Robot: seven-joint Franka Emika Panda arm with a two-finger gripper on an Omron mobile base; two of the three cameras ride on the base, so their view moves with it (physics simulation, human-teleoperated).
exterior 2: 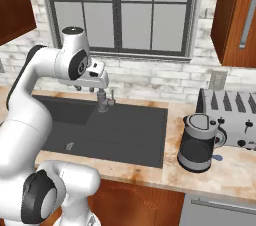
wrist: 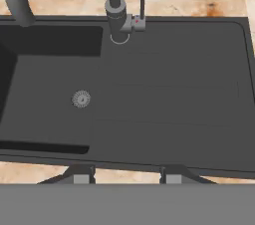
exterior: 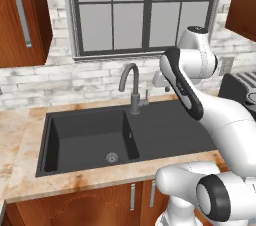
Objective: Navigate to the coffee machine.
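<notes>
Black matte sink (exterior: 165,130): was set into the table, basin on the left, flat drainboard on the right, round metal drain (wrist: 81,99) in the basin floor.
Dark grey gooseneck faucet (exterior: 131,87): stood upright at the sink's back edge, between basin and drainboard, with a small side lever.
Beige marbled stone table (exterior: 15,140): ran around the sink on all sides, with reddish-brown wood cabinet doors (exterior: 132,197) below.
White robot arm (exterior: 200,105): was folded over the right part of the sink, wrist up near the faucet.
End effector (wrist: 125,175): was released, both dark tips apart with nothing between them, hovering above the drainboard and looking down at it.
Squat dark electric kettle with round grey lid (exterior 2: 197,142) and side handle: sat on the table right of the sink, near the front edge.
Silver slotted toaster (exterior 2: 232,115): sat just behind and right of the kettle, against the wall.
Grey-framed window (exterior 2: 120,10): was behind the sink, in a whitewashed brick wall (exterior: 55,80).
Red-brown wood upper cabinet (exterior 2: 235,15): hung right of the window, above the toaster.
Coffee machine: could not tell where it stood.
</notes>
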